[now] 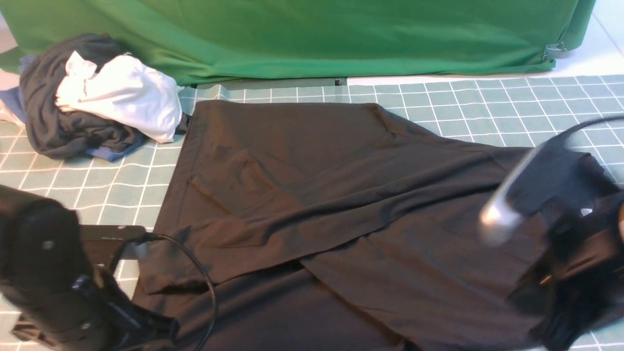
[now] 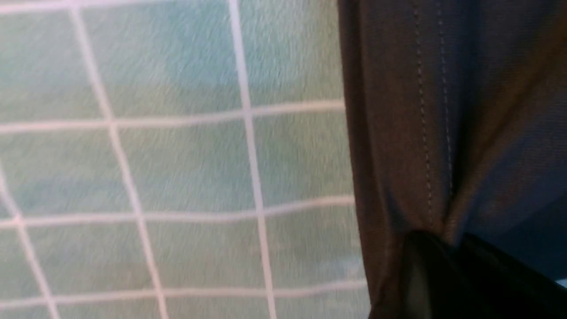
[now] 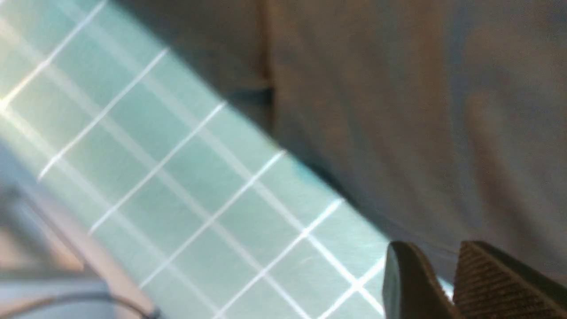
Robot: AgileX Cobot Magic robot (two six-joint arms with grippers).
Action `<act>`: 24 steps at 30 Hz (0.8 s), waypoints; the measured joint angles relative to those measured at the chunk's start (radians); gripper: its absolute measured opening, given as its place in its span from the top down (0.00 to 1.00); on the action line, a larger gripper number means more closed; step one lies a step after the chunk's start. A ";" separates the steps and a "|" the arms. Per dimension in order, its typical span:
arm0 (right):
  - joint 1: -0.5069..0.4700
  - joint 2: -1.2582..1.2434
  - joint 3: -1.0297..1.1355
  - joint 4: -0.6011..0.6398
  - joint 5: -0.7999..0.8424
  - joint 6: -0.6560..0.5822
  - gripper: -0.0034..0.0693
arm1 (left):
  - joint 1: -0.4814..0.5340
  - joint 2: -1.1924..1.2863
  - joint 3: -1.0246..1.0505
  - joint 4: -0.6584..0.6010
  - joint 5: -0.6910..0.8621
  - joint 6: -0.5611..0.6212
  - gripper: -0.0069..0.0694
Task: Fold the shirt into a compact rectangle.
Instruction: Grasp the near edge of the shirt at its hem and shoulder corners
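Both flank the shirt (image 1: pixel 312 195): left end effector (image 2: pixel 446 243) pinches its hem, right end effector (image 3: pixel 443 268) narrowly parted.

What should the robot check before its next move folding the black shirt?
1. Left tool shut on the shirt hem: ok.
2. Right tool gripping the shirt: not ok. Its jaws stand slightly apart at the cloth's edge, with the mat showing between them.
3. Shirt lying smooth: not ok. Slanted folds cross it.
4. Clothes pile clear of the shirt's far corner: cannot tell.
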 joint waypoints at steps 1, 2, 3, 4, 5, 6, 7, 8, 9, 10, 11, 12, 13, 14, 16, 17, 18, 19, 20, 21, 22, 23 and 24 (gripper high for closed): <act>0.040 0.028 0.011 -0.003 -0.005 -0.002 0.72 | 0.000 -0.027 0.000 -0.005 0.016 0.000 0.88; 0.072 0.054 0.026 -0.012 -0.011 -0.002 0.71 | 0.000 -0.046 0.000 -0.010 0.025 0.000 0.88; 0.078 0.064 0.029 -0.016 -0.016 -0.001 0.70 | 0.000 -0.049 0.000 -0.012 0.028 0.000 0.88; 0.120 0.101 0.065 -0.041 -0.039 0.013 0.66 | 0.000 -0.071 0.000 -0.016 0.038 0.000 0.88; 0.128 0.105 0.070 -0.044 -0.043 0.016 0.65 | 0.000 -0.076 0.000 -0.016 0.041 0.000 0.88; 0.147 0.131 0.113 -0.072 -0.084 0.038 0.60 | 0.000 -0.087 0.000 -0.017 0.047 0.000 0.88; 0.152 0.151 0.147 -0.098 -0.144 0.058 0.54 | 0.000 -0.092 0.000 -0.016 0.051 0.000 0.88; 0.152 0.151 0.152 -0.098 -0.144 0.058 0.53 | 0.000 -0.092 0.000 -0.016 0.052 0.000 0.88; 0.152 0.163 0.177 -0.115 -0.190 0.069 0.48 | 0.000 -0.093 0.000 -0.013 0.057 0.000 0.88; 0.152 0.181 0.208 -0.146 -0.272 0.096 0.40 | 0.000 -0.093 0.001 -0.006 0.060 0.000 0.88; 0.152 0.188 0.221 -0.156 -0.302 0.106 0.36 | 0.000 -0.093 0.001 -0.004 0.060 0.001 0.88; 0.152 0.197 0.230 -0.166 -0.331 0.112 0.32 | 0.000 -0.093 0.001 -0.002 0.060 0.001 0.88; 0.152 0.205 0.234 -0.172 -0.348 0.117 0.30 | 0.000 -0.093 0.001 0.000 0.060 0.001 0.88; 0.152 0.214 0.235 -0.178 -0.360 0.121 0.29 | 0.000 -0.093 0.001 0.002 0.060 0.001 0.88; 0.153 0.246 0.236 -0.195 -0.382 0.129 0.29 | 0.000 -0.095 0.001 0.004 0.060 0.001 0.88; 0.154 0.263 0.236 -0.204 -0.390 0.129 0.29 | 0.000 -0.095 0.001 0.005 0.060 0.001 0.88; 0.154 0.281 0.236 -0.213 -0.401 0.133 0.29 | 0.000 -0.095 0.001 0.005 0.060 0.001 0.88; 0.155 0.299 0.236 -0.222 -0.413 0.141 0.30 | 0.000 -0.095 0.001 0.005 0.060 0.001 0.88; 0.155 0.312 0.236 -0.230 -0.422 0.153 0.32 | 0.000 -0.095 0.001 0.006 0.060 0.001 0.88; 0.155 0.316 0.236 -0.233 -0.425 0.156 0.32 | 0.000 -0.095 0.001 0.006 0.060 0.001 0.88; 0.156 0.331 0.236 -0.241 -0.433 0.171 0.34 | 0.000 -0.095 0.001 0.006 0.060 0.002 0.88; 0.159 0.339 0.234 -0.252 -0.435 0.193 0.38 | 0.000 -0.095 0.001 0.006 0.059 0.002 0.88; 0.158 0.347 0.233 -0.256 -0.435 0.214 0.41 | 0.000 -0.095 0.001 0.006 0.056 0.002 0.88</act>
